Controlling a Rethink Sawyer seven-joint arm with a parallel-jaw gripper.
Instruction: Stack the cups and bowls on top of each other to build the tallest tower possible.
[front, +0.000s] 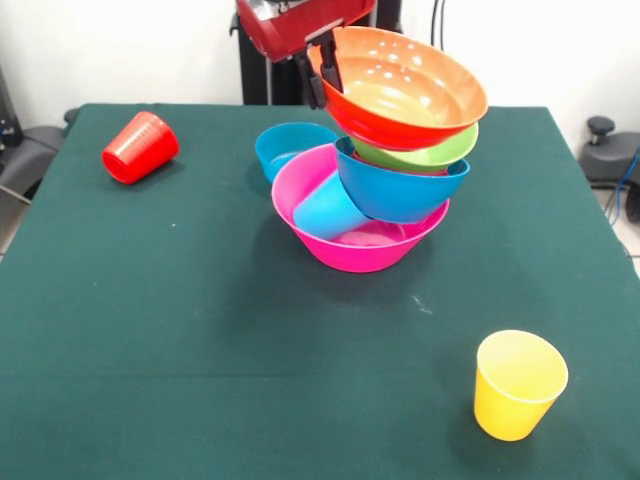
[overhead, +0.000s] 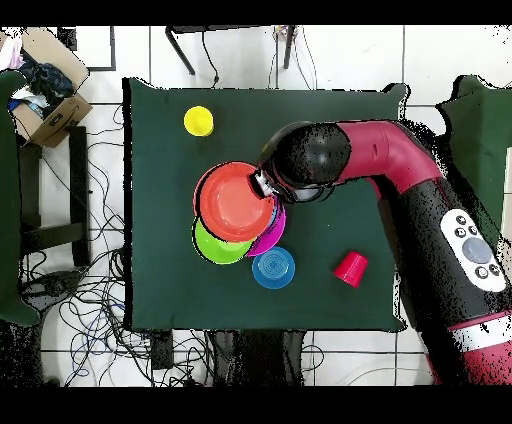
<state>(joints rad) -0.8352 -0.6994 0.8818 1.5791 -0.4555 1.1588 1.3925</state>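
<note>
The tower stands mid-table on a large pink bowl. A light blue cup lies on its side inside that bowl. Above it, a large blue bowl and a green bowl lean to one side. On top sits a tilted large orange bowl. My gripper is shut on the orange bowl's rim at the side nearest the robot. A red cup lies on its side. A yellow cup stands upright.
A small blue bowl sits upright just behind the pink bowl, touching or nearly touching it. The green cloth table ends close to the yellow cup. The red arm reaches in over the table's side.
</note>
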